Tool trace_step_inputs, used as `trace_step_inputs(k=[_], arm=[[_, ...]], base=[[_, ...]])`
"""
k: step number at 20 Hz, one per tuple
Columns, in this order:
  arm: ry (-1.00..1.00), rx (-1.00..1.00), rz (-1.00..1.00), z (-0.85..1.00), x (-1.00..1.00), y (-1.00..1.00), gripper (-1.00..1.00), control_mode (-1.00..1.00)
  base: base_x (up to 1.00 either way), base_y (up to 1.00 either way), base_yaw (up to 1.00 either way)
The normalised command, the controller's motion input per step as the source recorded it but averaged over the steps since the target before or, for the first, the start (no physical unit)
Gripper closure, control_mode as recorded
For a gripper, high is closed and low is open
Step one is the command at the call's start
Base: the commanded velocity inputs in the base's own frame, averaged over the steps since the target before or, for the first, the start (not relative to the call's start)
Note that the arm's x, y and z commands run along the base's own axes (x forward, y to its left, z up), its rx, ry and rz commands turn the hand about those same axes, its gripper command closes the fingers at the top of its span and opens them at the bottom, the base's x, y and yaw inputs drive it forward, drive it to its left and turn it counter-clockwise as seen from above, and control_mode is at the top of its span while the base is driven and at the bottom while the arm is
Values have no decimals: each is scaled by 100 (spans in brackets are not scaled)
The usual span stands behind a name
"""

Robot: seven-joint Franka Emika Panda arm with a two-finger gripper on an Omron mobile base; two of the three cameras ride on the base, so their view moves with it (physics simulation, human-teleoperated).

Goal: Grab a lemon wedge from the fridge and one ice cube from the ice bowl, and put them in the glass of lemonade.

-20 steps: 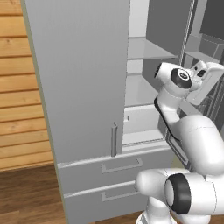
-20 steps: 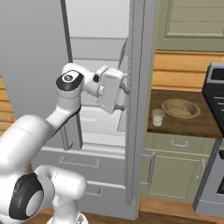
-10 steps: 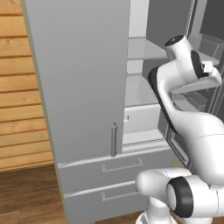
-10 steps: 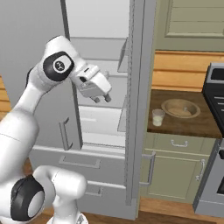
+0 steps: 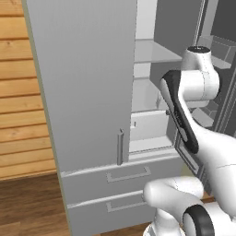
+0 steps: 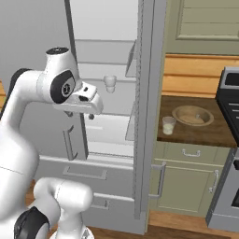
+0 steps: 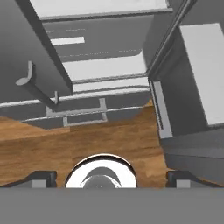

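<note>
Two-finger gripper (image 7: 109, 177) at hand view bottom, jaws wide apart, empty. Tall grey metal fridge (image 6: 116, 93) open, frame centre. Small clear lemonade glass (image 6: 168, 125) just beside tan wooden bowl (image 6: 193, 115), right-centre counter. Lemon wedge: can't make out.

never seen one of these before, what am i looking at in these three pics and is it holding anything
It is a white robot arm on a driving base, in a rendered kitchen. Two pictures come from cameras on the base, behind the arm to its left and right. The third looks out from its hand, tilted down at the wooden floor.

The arm stands at the open grey fridge, whose pale shelves show. The gripper has its jaws wide open and holds nothing.

On the counter to the right stand the glass of lemonade and, beside it, the tan ice bowl. I cannot make out a lemon wedge.
</note>
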Motion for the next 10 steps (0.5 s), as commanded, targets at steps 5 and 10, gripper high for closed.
trace_step_inputs(k=[5,10], arm=[[-13,0,28,-39,0,78,-100,-100],[-31,6,15,-94,22,54,-100,-100]], base=[[0,0,0],[0,0,0]])
